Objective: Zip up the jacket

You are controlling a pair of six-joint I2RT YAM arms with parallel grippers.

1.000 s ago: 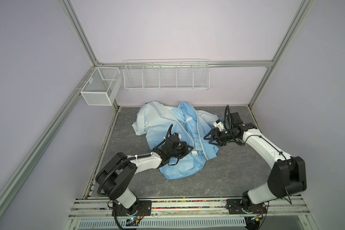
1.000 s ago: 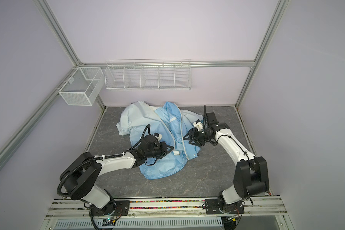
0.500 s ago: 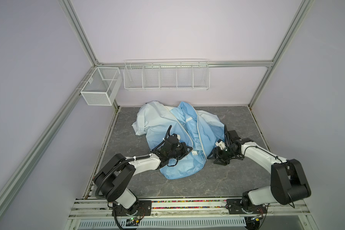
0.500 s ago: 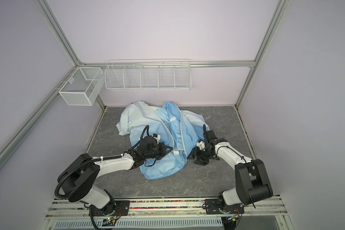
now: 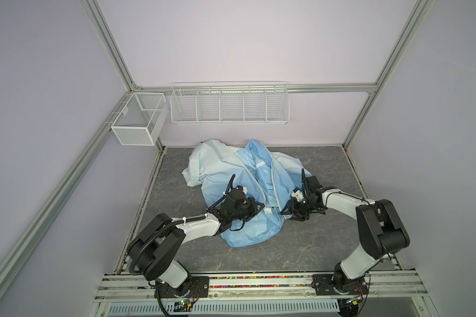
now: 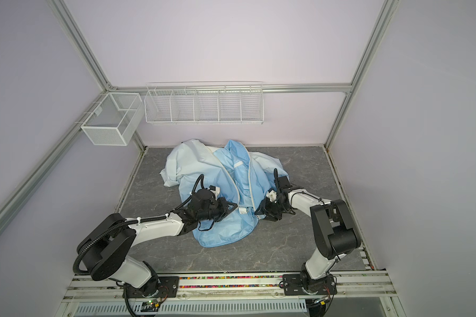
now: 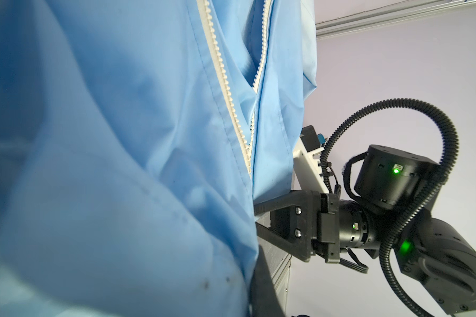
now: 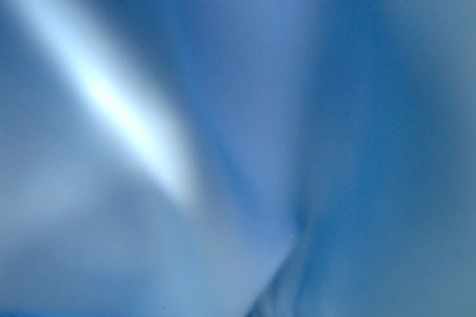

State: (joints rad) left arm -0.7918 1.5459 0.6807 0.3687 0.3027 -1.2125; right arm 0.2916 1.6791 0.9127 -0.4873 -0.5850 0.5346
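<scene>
The light-blue jacket point(image 5: 245, 175) point(image 6: 223, 175) lies crumpled on the grey table, its white zipper point(image 5: 272, 181) running open down the front. My left gripper point(image 5: 260, 209) point(image 6: 232, 207) rests on the fabric left of the zipper's lower end, shut on a pinch of the jacket. In the left wrist view the cloth point(image 7: 121, 137) hides its jaws, and the zipper teeth point(image 7: 226, 90) part upward. My right gripper point(image 5: 285, 215) point(image 6: 259, 213) point(image 7: 256, 216) is at the hem just right of the zipper, its fingers point(image 7: 280, 203) apart astride the edge, tips hidden. Blurred blue cloth point(image 8: 231, 137) fills the right wrist view.
A white wire rack point(image 5: 228, 104) hangs on the back wall, and a mesh box point(image 5: 138, 120) hangs at the back left corner. Bare grey table point(image 5: 327, 170) shows to the right of the jacket and in front of it. Metal frame posts stand at the corners.
My right gripper has come down and forward from the jacket's right side to the hem beside the zipper's lower end, its fingers closer together. The left gripper has stayed put.
</scene>
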